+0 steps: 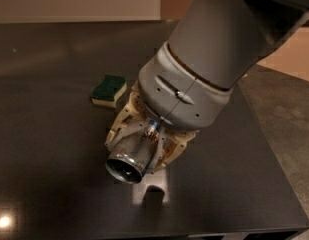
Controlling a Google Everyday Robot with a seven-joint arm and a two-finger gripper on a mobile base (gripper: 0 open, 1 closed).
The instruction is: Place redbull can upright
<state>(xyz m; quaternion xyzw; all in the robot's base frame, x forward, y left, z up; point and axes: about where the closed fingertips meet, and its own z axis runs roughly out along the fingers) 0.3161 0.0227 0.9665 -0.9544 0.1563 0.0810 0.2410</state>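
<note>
Jaws of the gripper (140, 153), low over the table (44, 184), clamp the redbull can (126, 167); its long axis is tilted, not upright.

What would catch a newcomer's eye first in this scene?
The big grey arm fills the upper right. Its gripper, near the centre, is shut on the redbull can, which tilts with its shiny silver end pointing down-left above the dark table. Behind it to the left, a green sponge lies flat on the table.
</note>
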